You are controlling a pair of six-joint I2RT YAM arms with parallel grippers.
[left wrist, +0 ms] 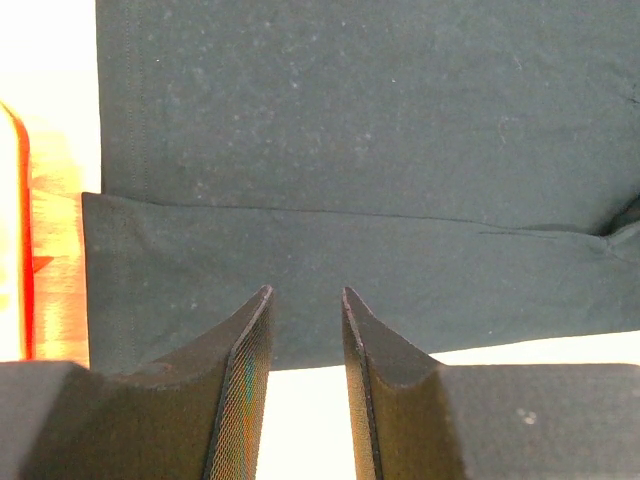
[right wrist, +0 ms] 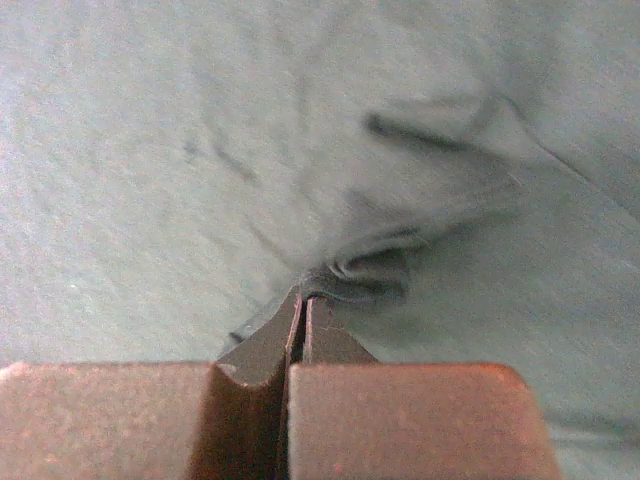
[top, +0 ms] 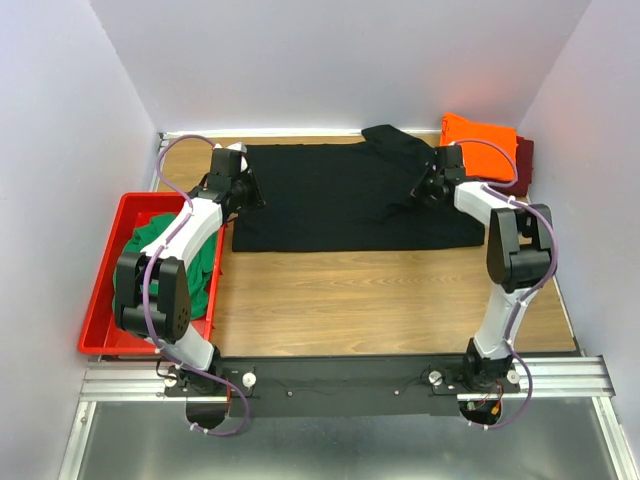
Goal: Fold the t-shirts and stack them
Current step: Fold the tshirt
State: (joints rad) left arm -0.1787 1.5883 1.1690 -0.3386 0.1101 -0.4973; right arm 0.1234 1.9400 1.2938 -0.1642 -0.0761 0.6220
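The black t-shirt (top: 345, 200) lies spread flat across the far half of the table. My left gripper (top: 243, 192) is open and empty at the shirt's left edge; in the left wrist view (left wrist: 305, 295) its tips hover over the shirt's hem (left wrist: 350, 300). My right gripper (top: 428, 188) is shut on a pinched fold of the black shirt (right wrist: 360, 275) near its right end, in the right wrist view (right wrist: 303, 297). The folded orange shirt (top: 482, 135) lies on the maroon shirt (top: 524, 160) at the far right corner. The green shirt (top: 175, 255) lies bunched in the red tray.
The red plastic tray (top: 105, 290) stands at the table's left edge, partly under my left arm. White walls close in the table on the left, back and right. A metal rail runs along the near edge (top: 340, 378).
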